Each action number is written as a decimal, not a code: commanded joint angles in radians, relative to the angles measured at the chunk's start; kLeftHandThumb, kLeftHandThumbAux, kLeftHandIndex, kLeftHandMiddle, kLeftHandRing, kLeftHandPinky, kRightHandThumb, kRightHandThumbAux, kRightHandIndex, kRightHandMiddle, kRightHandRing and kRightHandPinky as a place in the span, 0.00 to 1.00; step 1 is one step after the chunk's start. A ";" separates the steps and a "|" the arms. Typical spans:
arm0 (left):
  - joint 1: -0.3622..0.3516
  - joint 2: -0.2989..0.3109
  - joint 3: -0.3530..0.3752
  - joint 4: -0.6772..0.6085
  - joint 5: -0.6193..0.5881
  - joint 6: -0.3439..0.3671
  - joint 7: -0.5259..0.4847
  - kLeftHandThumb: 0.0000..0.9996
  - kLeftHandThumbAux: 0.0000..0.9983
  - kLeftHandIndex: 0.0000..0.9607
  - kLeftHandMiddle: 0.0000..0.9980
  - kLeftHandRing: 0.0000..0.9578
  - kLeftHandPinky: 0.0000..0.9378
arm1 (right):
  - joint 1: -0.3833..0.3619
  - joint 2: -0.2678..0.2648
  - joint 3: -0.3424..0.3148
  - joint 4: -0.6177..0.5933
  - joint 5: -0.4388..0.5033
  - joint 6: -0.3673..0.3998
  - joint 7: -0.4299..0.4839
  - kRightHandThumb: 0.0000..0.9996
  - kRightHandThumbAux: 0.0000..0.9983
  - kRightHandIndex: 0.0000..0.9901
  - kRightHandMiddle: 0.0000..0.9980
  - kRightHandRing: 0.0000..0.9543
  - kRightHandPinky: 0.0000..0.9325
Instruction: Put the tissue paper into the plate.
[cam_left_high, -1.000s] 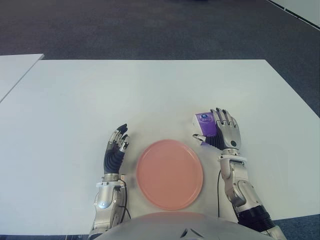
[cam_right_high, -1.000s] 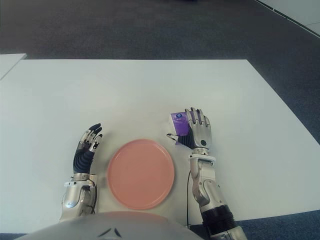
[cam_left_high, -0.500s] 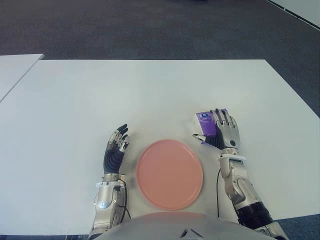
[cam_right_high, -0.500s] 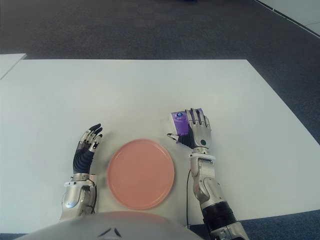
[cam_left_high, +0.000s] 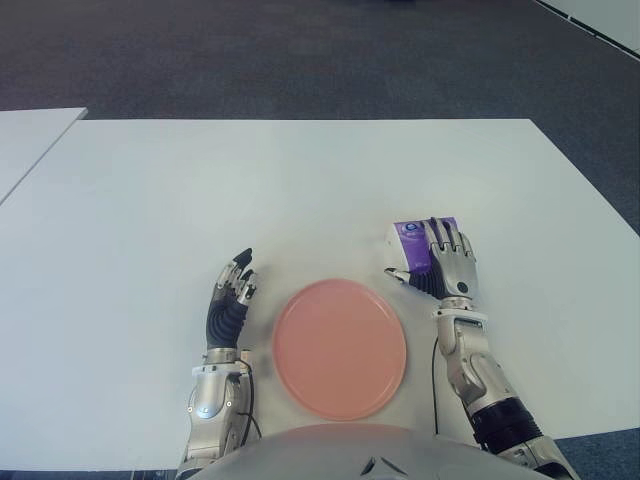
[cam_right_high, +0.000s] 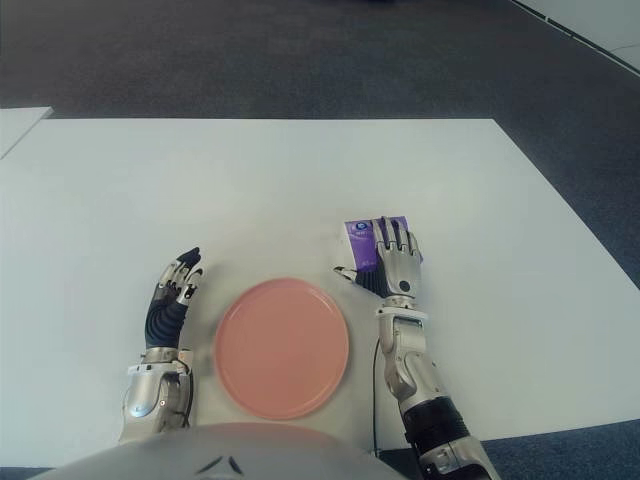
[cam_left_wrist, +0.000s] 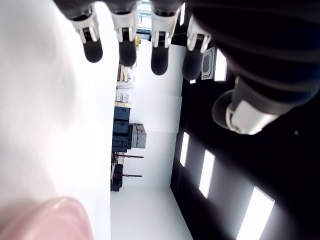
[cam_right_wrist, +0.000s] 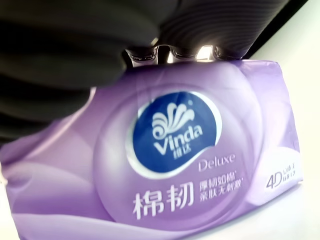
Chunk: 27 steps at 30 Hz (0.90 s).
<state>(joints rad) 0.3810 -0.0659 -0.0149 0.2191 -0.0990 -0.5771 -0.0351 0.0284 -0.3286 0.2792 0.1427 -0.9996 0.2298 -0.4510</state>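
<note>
The tissue paper is a purple Vinda pack (cam_left_high: 408, 238) lying on the white table (cam_left_high: 250, 190), just beyond the right rim of the pink plate (cam_left_high: 340, 348). My right hand (cam_left_high: 447, 265) lies over the pack's right part, fingers stretched flat across its top and thumb sticking out to the left, clear of the pack. The right wrist view is filled by the pack's label (cam_right_wrist: 175, 165), with the fingers (cam_right_wrist: 100, 45) dark above it. My left hand (cam_left_high: 232, 295) shows left of the plate with relaxed fingers, holding nothing.
A second white table (cam_left_high: 30, 140) stands at the far left. Dark carpet (cam_left_high: 300, 50) lies beyond the table's far edge. The plate's rim (cam_left_wrist: 45, 220) shows in the left wrist view.
My right hand has slid a little to the left, and the pack has shifted slightly away from me. The left hand and the plate have not moved.
</note>
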 joint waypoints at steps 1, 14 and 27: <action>0.087 -0.011 0.003 0.060 0.006 0.100 0.014 0.11 0.54 0.22 0.15 0.12 0.13 | 0.003 -0.002 0.011 0.063 0.030 -0.015 0.000 0.18 0.42 0.02 0.05 0.00 0.00; 0.096 -0.015 0.007 0.021 0.010 0.116 0.023 0.12 0.54 0.20 0.14 0.11 0.11 | -0.045 -0.002 0.012 0.217 0.103 -0.057 -0.042 0.17 0.44 0.03 0.05 0.01 0.00; 0.098 -0.013 0.001 -0.012 0.016 0.144 0.019 0.11 0.54 0.20 0.14 0.10 0.10 | -0.107 0.004 0.023 0.335 0.150 -0.050 -0.012 0.13 0.45 0.02 0.02 0.00 0.00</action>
<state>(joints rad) 0.4254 -0.0732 -0.0148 0.1572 -0.0937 -0.5052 -0.0277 -0.1129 -0.3365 0.2856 0.3993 -0.8934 0.1685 -0.5313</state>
